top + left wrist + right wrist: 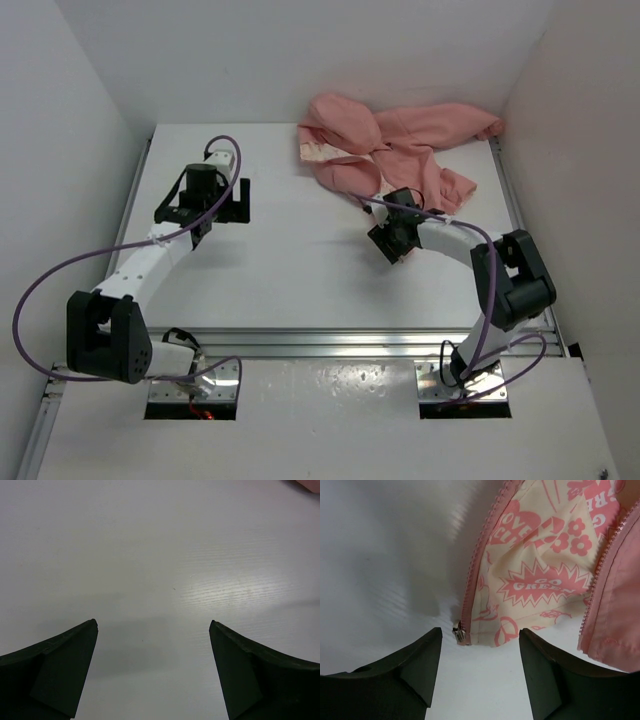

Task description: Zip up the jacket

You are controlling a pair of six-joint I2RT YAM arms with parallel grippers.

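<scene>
1. Jacket (395, 150): pink, crumpled in a heap at the far right of the counter (290, 280), up against the back wall. One sleeve end trails toward the near side.
2. The front is unzipped. In the right wrist view the jacket (620, 605) shows two zipper rows standing apart: the left row (476, 565) runs diagonally down to the hem, and the right row (604, 555) sits along the pink outer edge.
3. The lining (540, 580) is exposed between the rows, cream with a pink print of flowers and hearts and a "GO GREEN" burst.
4. The metal end (456, 629) of the left row lies on the counter at the hem corner, just beyond the fingertips and nearer the left finger (415, 670). It touches neither finger.
5. Right hand (480, 635): jaws clearly apart with nothing gripped, low over the counter at the jacket's near edge. In the top view the right hand (395, 225) sits just beside the trailing hem.
6. Left hand (153, 625): jaws spread wide and holding nothing, with only bare counter between and ahead of the fingers.
7. In the top view the left hand (232, 200) is over the left half of the counter, well apart from the jacket.
8. The left wrist view catches only a sliver of the jacket (307, 482) in its top right corner.
</scene>
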